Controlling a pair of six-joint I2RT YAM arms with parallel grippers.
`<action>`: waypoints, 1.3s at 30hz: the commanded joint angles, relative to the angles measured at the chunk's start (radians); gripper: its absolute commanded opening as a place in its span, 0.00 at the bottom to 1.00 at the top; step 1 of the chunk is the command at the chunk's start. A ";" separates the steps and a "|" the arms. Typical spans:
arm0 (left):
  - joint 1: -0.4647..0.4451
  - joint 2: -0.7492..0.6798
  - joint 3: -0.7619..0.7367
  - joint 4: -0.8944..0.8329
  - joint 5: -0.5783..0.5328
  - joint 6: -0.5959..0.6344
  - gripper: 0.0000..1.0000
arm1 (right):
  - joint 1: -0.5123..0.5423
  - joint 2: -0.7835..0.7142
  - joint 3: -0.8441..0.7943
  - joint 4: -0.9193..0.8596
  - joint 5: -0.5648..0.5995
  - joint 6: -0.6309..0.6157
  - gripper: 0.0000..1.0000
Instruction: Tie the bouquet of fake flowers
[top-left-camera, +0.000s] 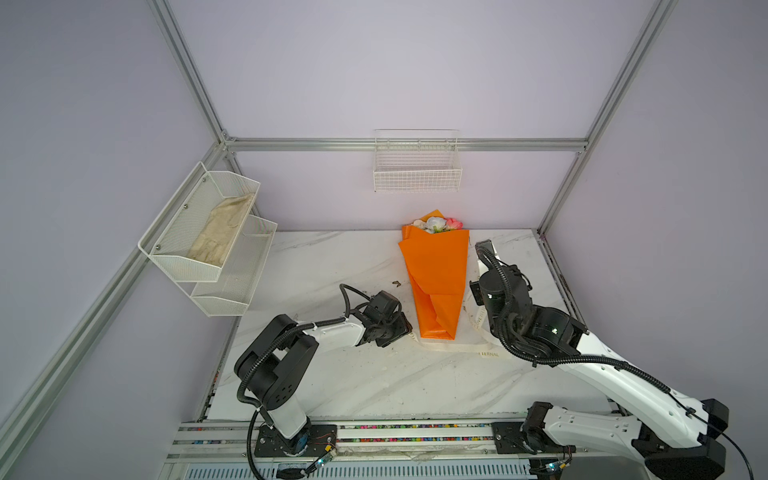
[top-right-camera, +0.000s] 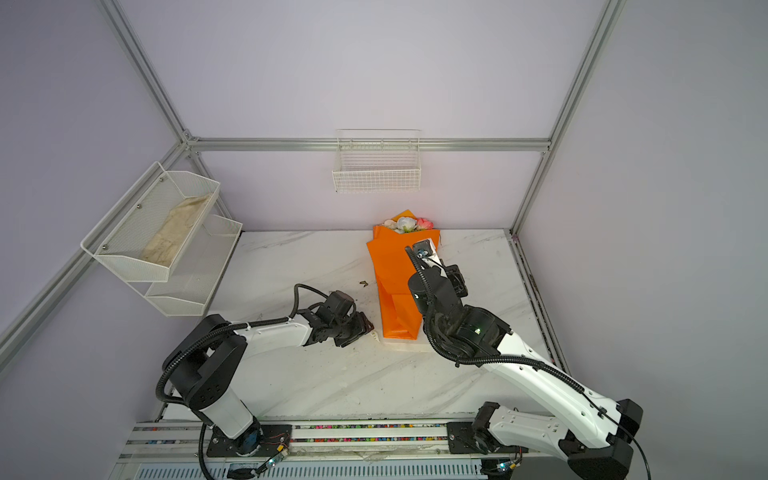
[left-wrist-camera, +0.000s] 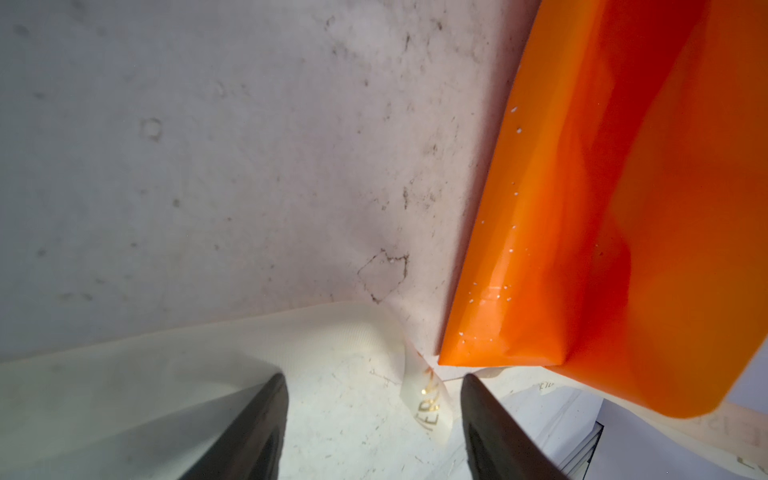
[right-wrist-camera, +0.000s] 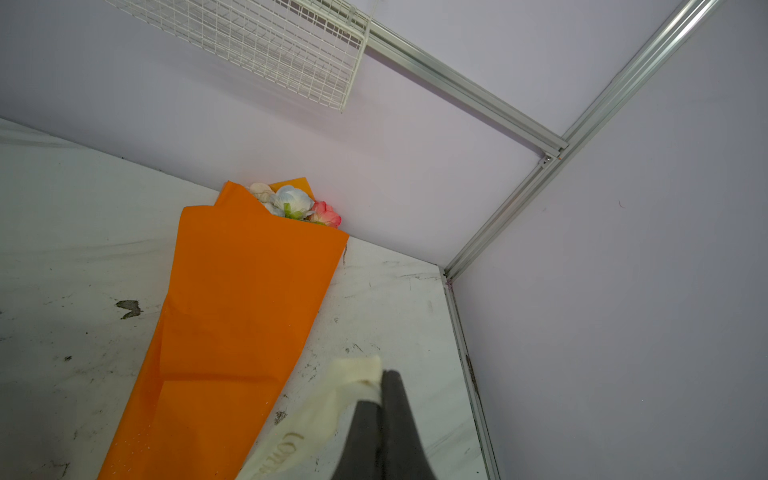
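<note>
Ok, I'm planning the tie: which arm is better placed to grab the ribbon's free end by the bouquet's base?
Left. The left pincer stands open astride that ribbon end beside the bouquet; the right pincer is shut on the other end.

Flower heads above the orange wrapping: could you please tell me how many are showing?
3, in a row at the open end of the orange wrapping: cream flower, white flower in the middle, pink flower; more may be hidden inside.
</note>
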 joint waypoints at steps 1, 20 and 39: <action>-0.008 0.029 0.086 -0.034 -0.009 -0.033 0.59 | -0.015 -0.001 -0.013 -0.005 -0.019 0.008 0.00; -0.064 0.125 0.318 -0.203 -0.115 0.039 0.57 | -0.038 -0.006 -0.032 0.012 -0.051 0.000 0.00; -0.062 0.163 0.306 -0.124 -0.120 0.040 0.02 | -0.053 -0.032 -0.059 0.018 -0.040 -0.011 0.00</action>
